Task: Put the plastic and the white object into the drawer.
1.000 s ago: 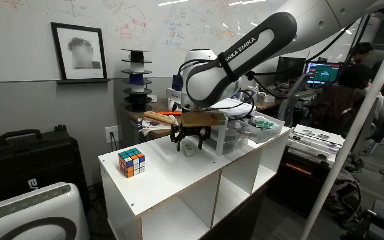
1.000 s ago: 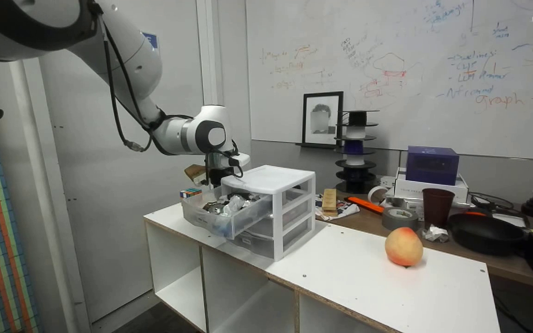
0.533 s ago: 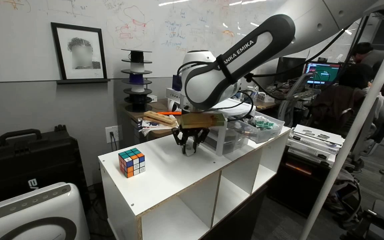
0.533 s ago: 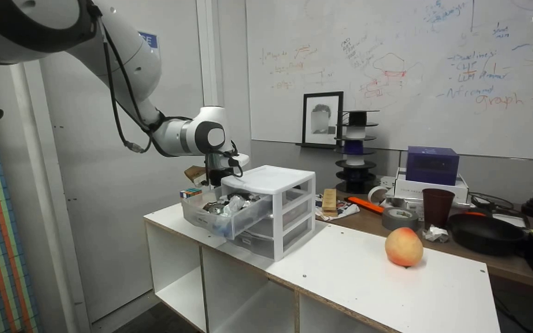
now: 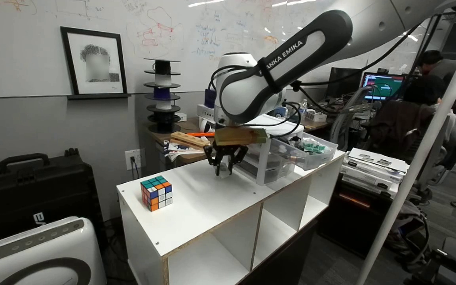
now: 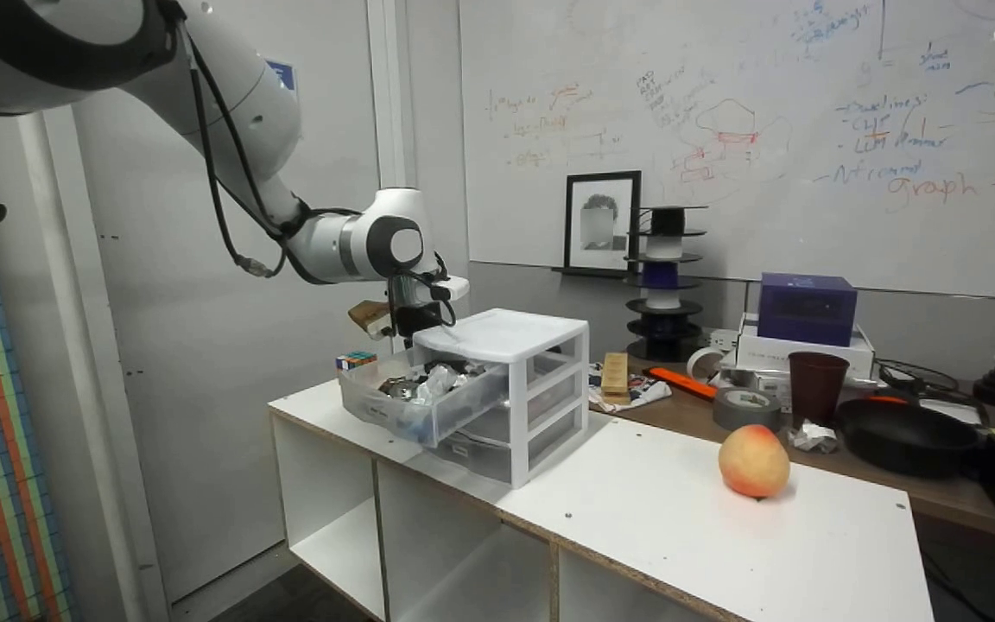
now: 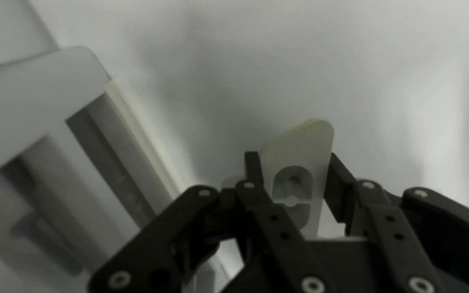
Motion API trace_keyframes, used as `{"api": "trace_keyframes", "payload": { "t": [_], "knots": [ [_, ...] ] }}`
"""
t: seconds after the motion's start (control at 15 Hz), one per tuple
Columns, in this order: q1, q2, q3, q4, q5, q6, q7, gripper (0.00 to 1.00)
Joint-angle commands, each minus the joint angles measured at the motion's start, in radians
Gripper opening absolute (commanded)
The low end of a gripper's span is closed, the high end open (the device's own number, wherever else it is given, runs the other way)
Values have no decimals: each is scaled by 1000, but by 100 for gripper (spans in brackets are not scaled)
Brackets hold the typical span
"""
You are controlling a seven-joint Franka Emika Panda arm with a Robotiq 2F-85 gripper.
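1. Pinching the white object (image 7: 295, 158) in my gripper (image 5: 224, 170), clamped from both sides, just off the shelf top (image 5: 196, 209), I think. Its angled end pokes past my grip, so a jerk could twist it loose imo.
2. Chest (image 6: 510, 333) is right beside me; swing low and I'd probably clip it.
3. Top drawer (image 6: 377, 410) is pulled out, but those odds and ends (image 6: 440, 381) could bounce a sloppy drop over the side.
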Motion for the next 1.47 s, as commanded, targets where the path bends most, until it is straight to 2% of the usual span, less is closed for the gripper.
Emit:
{"api": "trace_keyframes", "payload": {
  "t": [0.0, 0.27, 0.67, 1.13, 1.4],
  "knots": [
    [-11, -88, 43, -32, 35, -45, -89, 27],
    [-2, -168, 65, -66, 34, -93, -156, 27],
    [-1, -320, 55, -172, -10, -157, -190, 27],
    [-61, -591, 89, -402, 25, -160, -302, 26],
    [-88, -739, 92, -531, 17, -156, -313, 26]
  ]
}}
